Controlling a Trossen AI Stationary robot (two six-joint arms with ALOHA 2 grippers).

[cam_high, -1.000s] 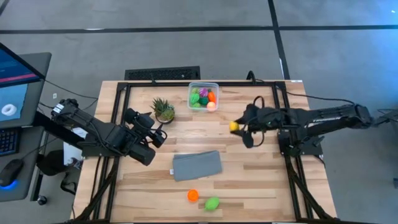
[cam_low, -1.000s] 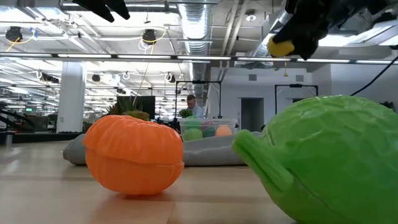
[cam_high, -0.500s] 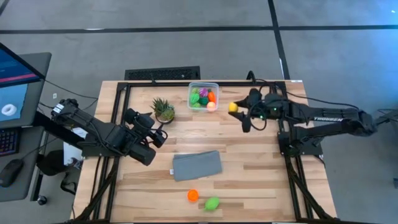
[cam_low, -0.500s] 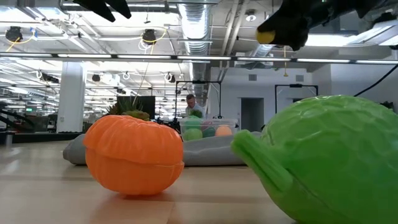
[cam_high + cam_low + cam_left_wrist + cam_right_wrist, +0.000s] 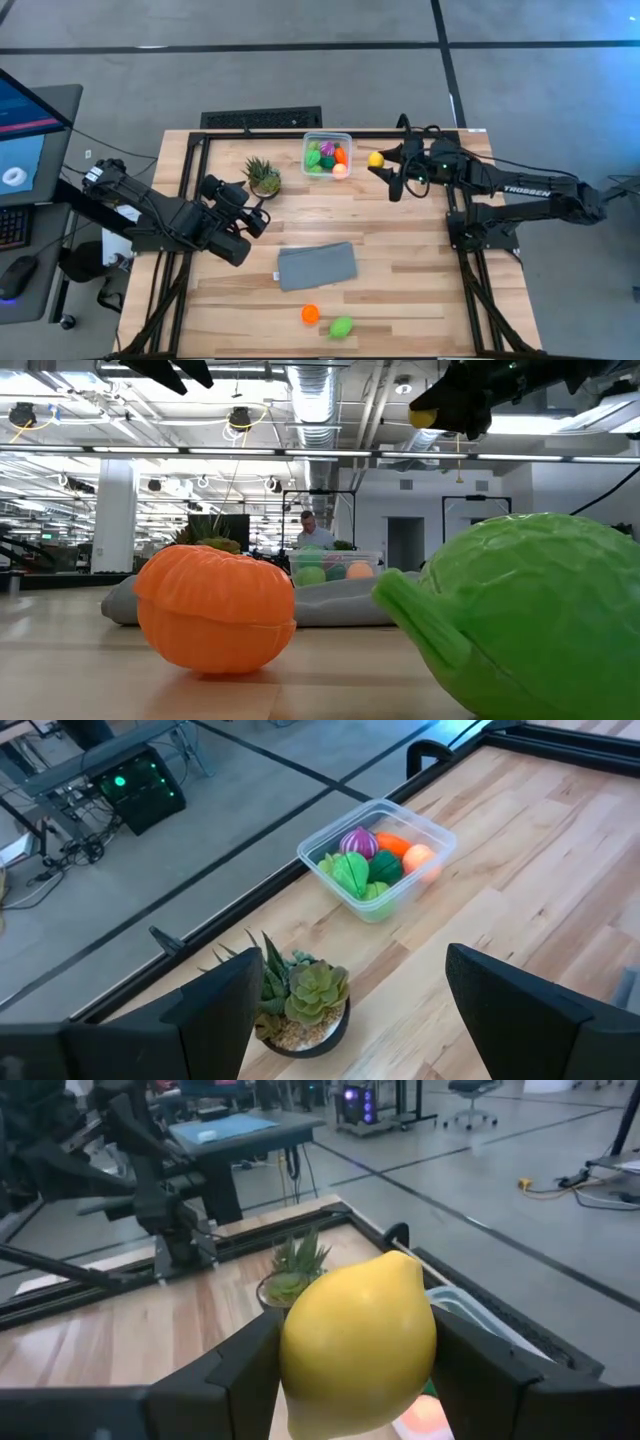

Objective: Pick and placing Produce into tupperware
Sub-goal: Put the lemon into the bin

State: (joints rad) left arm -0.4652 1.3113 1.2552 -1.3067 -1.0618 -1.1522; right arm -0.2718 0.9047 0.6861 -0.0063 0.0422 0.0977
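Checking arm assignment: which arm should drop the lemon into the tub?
Right. The right tool is already shut on the lemon, raised just beside the tub. The left tool is open and holds nothing, waiting near the potted plant.

My right arm reaches in from the right edge toward the far middle of the table, wrist raised well above the surface. My right gripper (image 5: 383, 166) has both fingers (image 5: 490, 1365) closed against the sides of a yellow lemon (image 5: 375, 158). My left arm comes in from the left and hangs over the left half of the table. My left gripper (image 5: 255, 207) points toward the far right, its fingers (image 5: 525, 1010) spread wide apart with nothing between them.
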